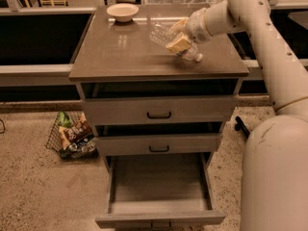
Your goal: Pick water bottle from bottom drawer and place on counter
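My gripper [177, 37] is over the right half of the counter [120, 57], shut on the water bottle [171, 38]. The clear bottle lies tilted, its white cap [198, 57] pointing down to the right, close to the counter top. I cannot tell whether it touches the surface. The bottom drawer [159, 189] stands pulled out below, and its grey floor shows nothing on it.
A cream bowl [122, 11] sits at the counter's back left. The two upper drawers [159, 112] are slightly open. A wire basket of snack packets [71, 134] stands on the floor to the left. My white arm and base [274, 153] fill the right side.
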You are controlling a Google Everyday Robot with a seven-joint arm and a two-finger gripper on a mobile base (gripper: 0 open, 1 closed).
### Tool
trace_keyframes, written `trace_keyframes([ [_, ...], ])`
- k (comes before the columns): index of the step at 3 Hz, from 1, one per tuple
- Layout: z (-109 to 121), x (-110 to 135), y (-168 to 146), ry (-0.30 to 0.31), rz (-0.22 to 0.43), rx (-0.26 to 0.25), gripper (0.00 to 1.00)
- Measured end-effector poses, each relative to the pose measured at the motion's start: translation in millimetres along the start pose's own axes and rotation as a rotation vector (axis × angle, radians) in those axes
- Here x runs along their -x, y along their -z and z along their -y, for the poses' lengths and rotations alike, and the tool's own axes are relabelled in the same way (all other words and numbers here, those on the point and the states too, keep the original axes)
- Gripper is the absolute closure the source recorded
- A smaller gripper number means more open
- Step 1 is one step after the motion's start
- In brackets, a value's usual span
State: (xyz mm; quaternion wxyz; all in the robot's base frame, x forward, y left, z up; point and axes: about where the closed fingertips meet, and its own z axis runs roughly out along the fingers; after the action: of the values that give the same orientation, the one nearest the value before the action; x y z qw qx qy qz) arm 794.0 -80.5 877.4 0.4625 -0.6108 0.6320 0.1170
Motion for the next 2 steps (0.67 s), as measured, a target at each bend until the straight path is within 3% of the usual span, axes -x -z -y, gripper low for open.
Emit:
trace_keyframes([
  [1,-2.5,-13.9,-7.8,-0.029,-0.058,0.024,1.00],
  [2,-3.8,-23.3,-12.4,-0.053,-0.081,0.040,0.82],
])
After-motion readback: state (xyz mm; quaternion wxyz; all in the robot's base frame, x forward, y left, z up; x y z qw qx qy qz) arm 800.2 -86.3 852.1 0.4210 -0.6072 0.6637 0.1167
